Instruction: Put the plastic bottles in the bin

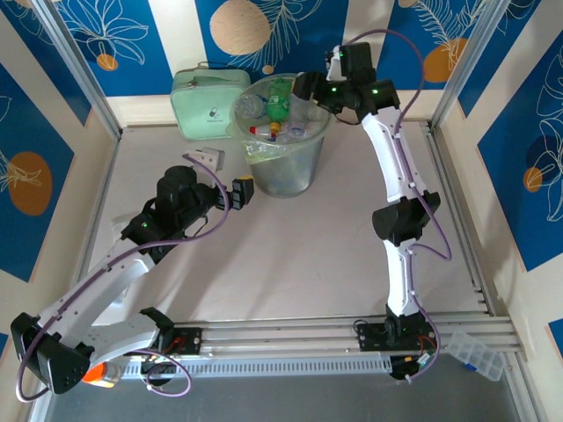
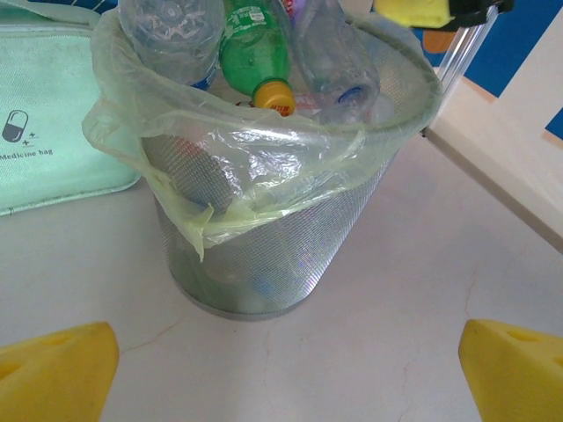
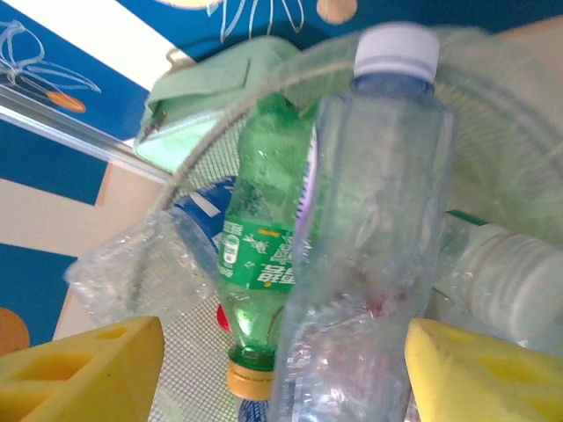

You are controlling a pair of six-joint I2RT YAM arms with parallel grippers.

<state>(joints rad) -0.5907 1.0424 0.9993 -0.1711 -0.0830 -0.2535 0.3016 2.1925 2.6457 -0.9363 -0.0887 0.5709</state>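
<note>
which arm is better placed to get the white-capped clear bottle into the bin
Right. The right gripper is above the bin, with the clear bottle between its parted yellow pads, over the green bottle already inside. The left gripper is open and empty, low beside the bin.

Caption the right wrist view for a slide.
Clear bottle between the open right fingers, over a green bottle in the bin.

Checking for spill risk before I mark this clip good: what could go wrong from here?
1. The bin is heaped to its rim, so the clear bottle between the open right jaws may roll off the green bottle and out onto the table.
2. The left jaws stand open close to the bin; a forward move could tip it.
</note>
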